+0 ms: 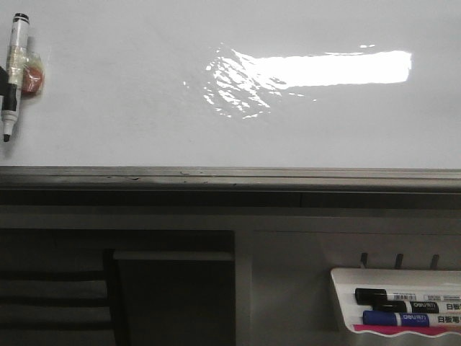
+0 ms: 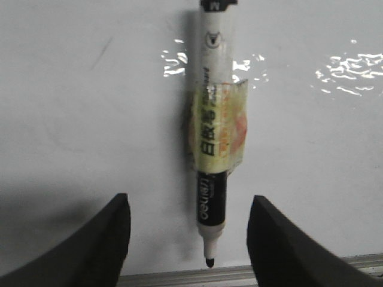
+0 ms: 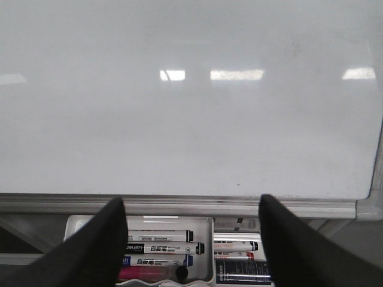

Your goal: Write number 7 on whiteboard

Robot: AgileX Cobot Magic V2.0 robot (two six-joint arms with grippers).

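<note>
The front view shows one whiteboard (image 1: 144, 108) with a bright rectangular glare and a grey bottom edge; no stroke of a 7 is visible on it. One marker (image 1: 13, 76), tip down, is fixed by tape at the board's far left side, beside a small red patch. Low at the right hangs one white tray (image 1: 346, 303) holding three visible markers, two black-capped, one blue-capped. In the left wrist view, the left claw (image 2: 188, 239) stands wide, its two dark fingers (image 2: 102, 239) either side of the taped marker's tip without touching it. In the right wrist view, the right claw (image 3: 191, 239) is likewise wide, holding nothing, facing the blank board above the tray of markers.
</note>
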